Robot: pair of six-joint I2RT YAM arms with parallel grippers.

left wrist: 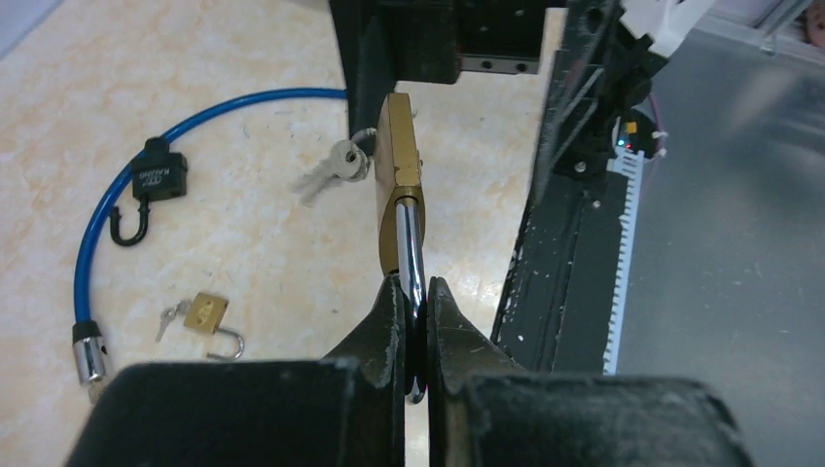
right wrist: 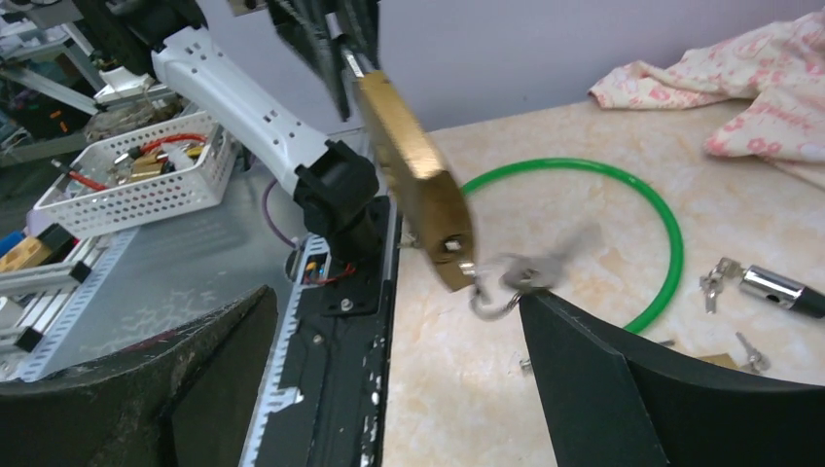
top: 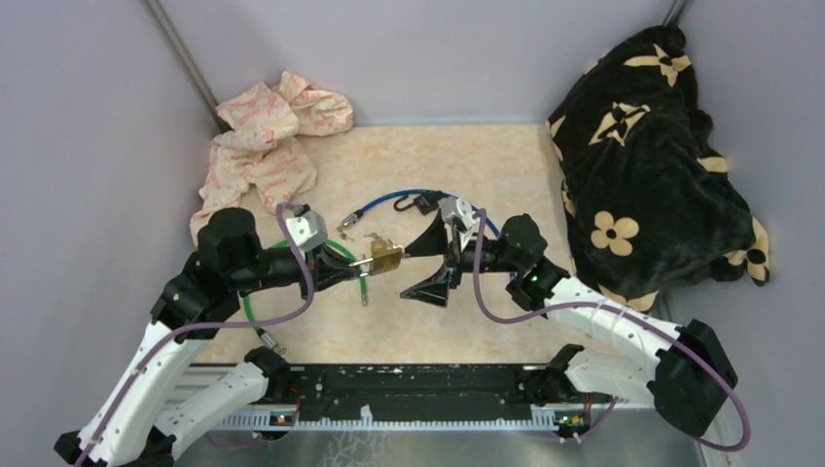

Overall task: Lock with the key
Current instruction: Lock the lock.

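Note:
A brass padlock (top: 386,258) hangs in the air over the table's middle. My left gripper (top: 362,263) is shut on its steel shackle (left wrist: 412,253), with the body (left wrist: 399,175) pointing away from it. A bunch of keys (right wrist: 530,272) dangles, blurred, from the lock's bottom end (right wrist: 413,180); one key seems to sit in the keyhole. The keys also show in the left wrist view (left wrist: 336,167). My right gripper (top: 428,265) is wide open just right of the lock's key end, touching nothing. In the right wrist view (right wrist: 394,297) its right finger (right wrist: 623,389) is just below the keys.
A blue cable lock (top: 409,197) with a black padlock (left wrist: 158,180) lies behind, with a small brass padlock (left wrist: 206,313) near it. A green cable (right wrist: 662,224) loops under the left arm. A patterned cloth (top: 268,136) is back left and a black blanket (top: 642,156) at right.

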